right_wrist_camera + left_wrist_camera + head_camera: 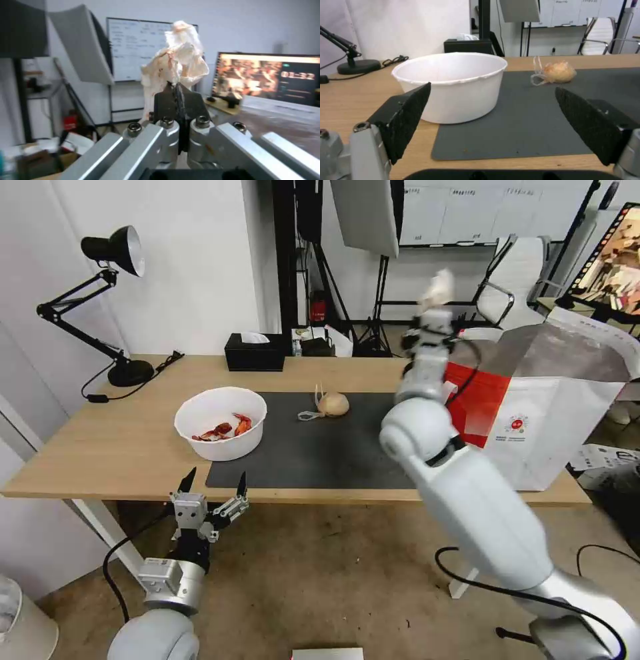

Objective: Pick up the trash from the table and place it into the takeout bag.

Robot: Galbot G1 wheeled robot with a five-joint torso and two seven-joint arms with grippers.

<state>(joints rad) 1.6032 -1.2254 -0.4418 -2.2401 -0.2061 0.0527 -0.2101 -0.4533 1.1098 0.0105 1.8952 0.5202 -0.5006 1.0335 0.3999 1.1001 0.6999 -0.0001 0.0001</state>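
My right gripper (pixel 432 313) is raised high over the back of the table (pixel 100 447), just left of the takeout bag's (pixel 553 407) open top. It is shut on a crumpled, stained white tissue (pixel 440 285) (pixel 176 60), pinched at the right gripper's (pixel 176 86) tips. A white bowl (pixel 220 430) (pixel 453 85) with red crayfish shells stands at the dark mat's (pixel 313 453) left edge. A beige lump (pixel 332 405) (pixel 558 72) lies on the mat farther back. My left gripper (pixel 213 483) (pixel 490 112) hangs open just in front of the table edge, facing the bowl.
A black tissue box (pixel 255 352) sits at the table's back edge. A black desk lamp (pixel 110 300) stands at the back left corner. The bag stands on the table's right end. Behind are a white chair (pixel 520 280) and stands.
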